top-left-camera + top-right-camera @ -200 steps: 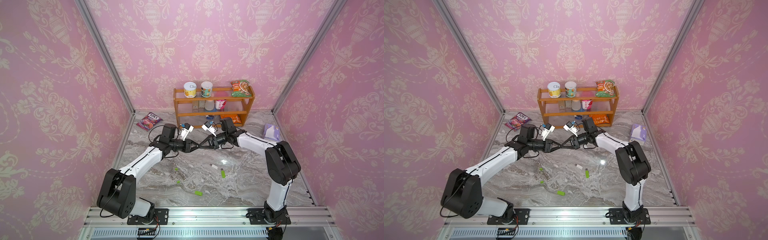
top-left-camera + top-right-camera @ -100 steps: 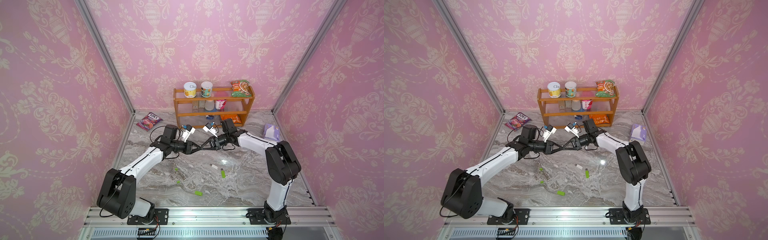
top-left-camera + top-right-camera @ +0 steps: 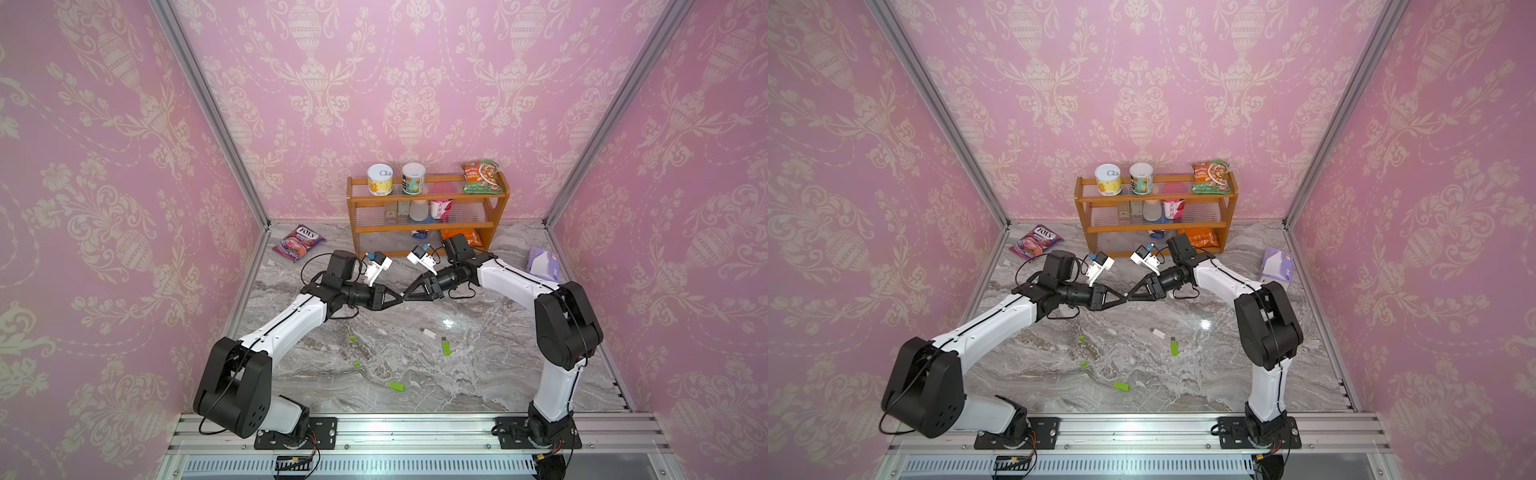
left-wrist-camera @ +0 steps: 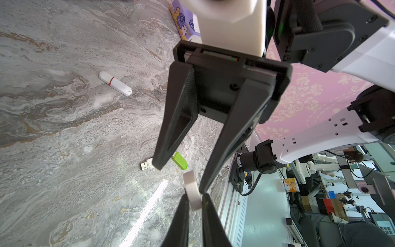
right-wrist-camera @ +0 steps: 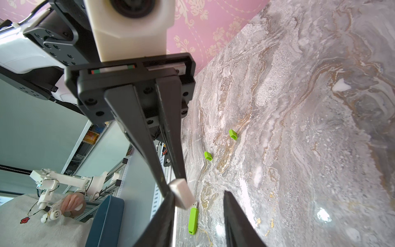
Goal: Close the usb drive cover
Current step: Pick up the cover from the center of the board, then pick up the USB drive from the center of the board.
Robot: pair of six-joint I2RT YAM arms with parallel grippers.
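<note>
Above the table [image 3: 498,374], a bit far of centre, both grippers meet tip to tip, clear of the marble. L gripper [image 4: 195,198]: jaws together, clamped on a small white piece [image 4: 192,190]; whether it's a cap or a drive end I can't tell. R gripper [image 5: 198,193]: jaws apart, not gripping. One R finger [image 4: 222,145] looks to touch the white piece at its tip, and the other stands apart from it.

On the marble, nearer than the grippers and right of centre, lies a green USB drive [image 3: 446,348] w/ its metal plug bare. A white USB drive [image 3: 428,333], its metal plug bare too, lies just left of it and slightly farther. Two loose green caps sit left of centre: one [image 3: 353,338] farther, one [image 3: 356,363] nearer, apart from each other. A 2nd green drive [image 3: 397,386] lies nearer again, approx centre; can't tell if it's capped.

Far side: wooden shelf [image 3: 424,203] w/ cans and snack packs. Candy bag [image 3: 297,242] at far left, purple tissue pack [image 3: 542,262] at far right.
</note>
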